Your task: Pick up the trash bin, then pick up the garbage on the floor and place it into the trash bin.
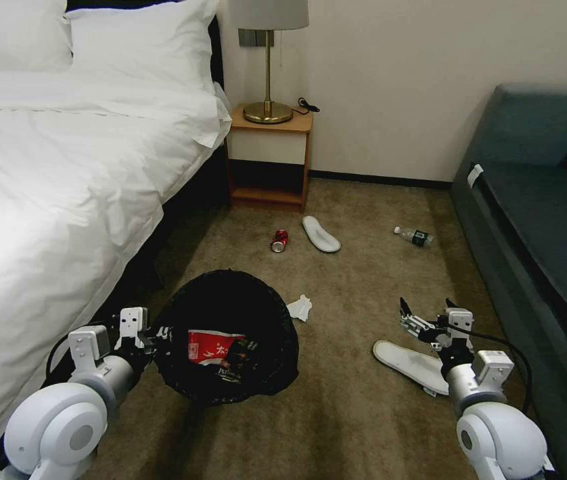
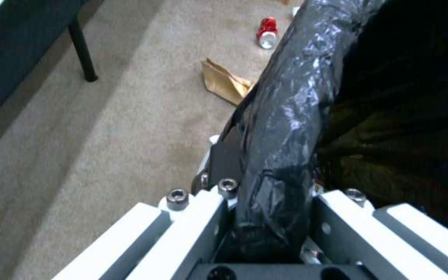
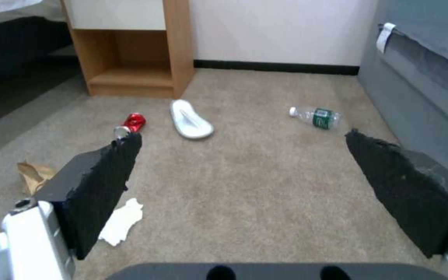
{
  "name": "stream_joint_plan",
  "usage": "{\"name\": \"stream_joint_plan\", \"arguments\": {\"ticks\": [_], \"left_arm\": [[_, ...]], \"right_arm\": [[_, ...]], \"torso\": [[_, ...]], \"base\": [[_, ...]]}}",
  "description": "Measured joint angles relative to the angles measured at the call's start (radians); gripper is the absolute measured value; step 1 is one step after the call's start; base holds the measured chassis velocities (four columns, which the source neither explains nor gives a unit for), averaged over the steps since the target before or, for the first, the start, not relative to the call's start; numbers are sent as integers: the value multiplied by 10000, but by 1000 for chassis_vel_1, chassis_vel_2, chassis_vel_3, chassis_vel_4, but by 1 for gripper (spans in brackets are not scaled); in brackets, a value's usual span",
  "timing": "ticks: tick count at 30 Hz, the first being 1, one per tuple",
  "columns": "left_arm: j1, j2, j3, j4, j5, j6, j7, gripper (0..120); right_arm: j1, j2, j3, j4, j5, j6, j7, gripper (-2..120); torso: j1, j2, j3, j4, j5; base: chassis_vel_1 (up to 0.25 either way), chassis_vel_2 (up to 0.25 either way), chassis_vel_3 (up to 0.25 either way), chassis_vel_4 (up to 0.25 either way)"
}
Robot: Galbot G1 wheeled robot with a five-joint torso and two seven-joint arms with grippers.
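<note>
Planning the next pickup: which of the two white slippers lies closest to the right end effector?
The slipper on the carpet directly below the open right end effector, beside the sofa. The other slipper lies far off, near the nightstand and the red can.

You're looking at two arms with rounded, glossy white-grey joint housings. A black cable loops along each forearm. The right gripper (image 3: 242, 171) has black textured pads (image 3: 99, 186) (edges ragged), and hex-socket screws (image 2: 177, 197) stud the left gripper's (image 2: 265, 217) white frame.
</note>
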Motion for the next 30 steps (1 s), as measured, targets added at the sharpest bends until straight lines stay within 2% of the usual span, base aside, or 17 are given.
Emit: {"name": "stream_joint_plan", "arguments": {"ticks": [16,24,30], "left_arm": [[-722,221,-86,93,-865,-1,-556,2],[-757,218,-122,114,-893,-1,-580,2],[-626,118,-14,164,-407,-1,-465,2]], "right_arm": [[-48,-88,-161,-53,-30,-15,-7,100],[-12,-159,-172,-116,30,-70,-7,100],[-42,-174,-134,-123,52,-91,35,100]], "torso": [[1,0,1,-1,2],[0,0,0,0,0],[0,0,1,0,0]], "base": [[-71,66,75,-69],[-60,65,65,-82],[-74,69,72,-67]]}}
